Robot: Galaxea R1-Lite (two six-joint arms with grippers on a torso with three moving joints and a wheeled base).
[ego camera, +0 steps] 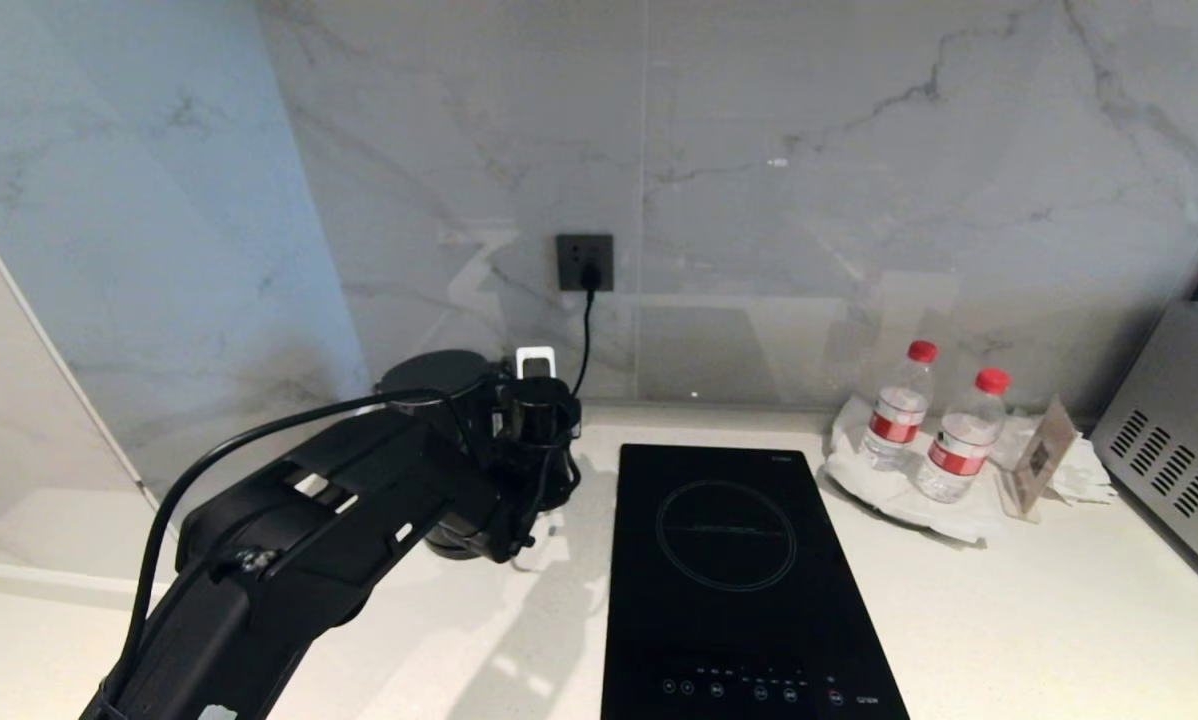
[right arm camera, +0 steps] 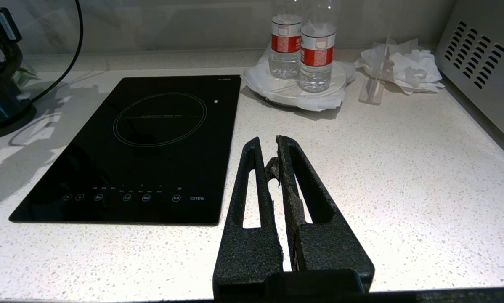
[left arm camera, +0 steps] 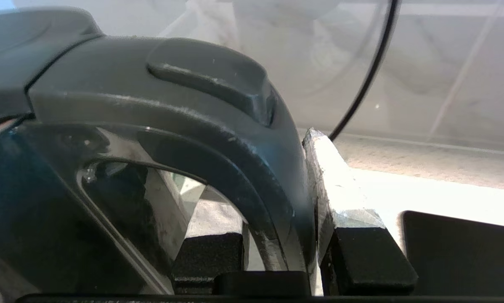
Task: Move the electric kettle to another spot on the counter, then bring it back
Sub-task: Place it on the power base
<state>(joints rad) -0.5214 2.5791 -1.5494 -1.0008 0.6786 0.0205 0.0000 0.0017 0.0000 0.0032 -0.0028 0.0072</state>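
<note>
The electric kettle (ego camera: 429,378) stands at about nine o'clock of the induction hob (ego camera: 744,570), far back on the counter (ego camera: 1009,600) near the wall, and most of it is hidden behind the left arm. In the left wrist view its loop handle (left arm camera: 235,168) sits between the fingers of the left gripper (ego camera: 534,425), one white-padded finger (left arm camera: 332,185) pressed against the handle's outer side, so the pincer is clamped on the handle. Whether the kettle rests on its base or is just clear of it cannot be told from these views. A black cord (ego camera: 587,330) runs from the wall socket (ego camera: 585,262) at twelve o'clock of the kettle down behind it. I judge the grasp is made, but which leg of the trip this is cannot be read here. The right gripper (right arm camera: 273,168) hangs with fingers together, holding nothing, over bare counter at about four o'clock of the hob. Two water bottles (ego camera: 924,420) stand on a plate at two o'clock of the hob.
</note>
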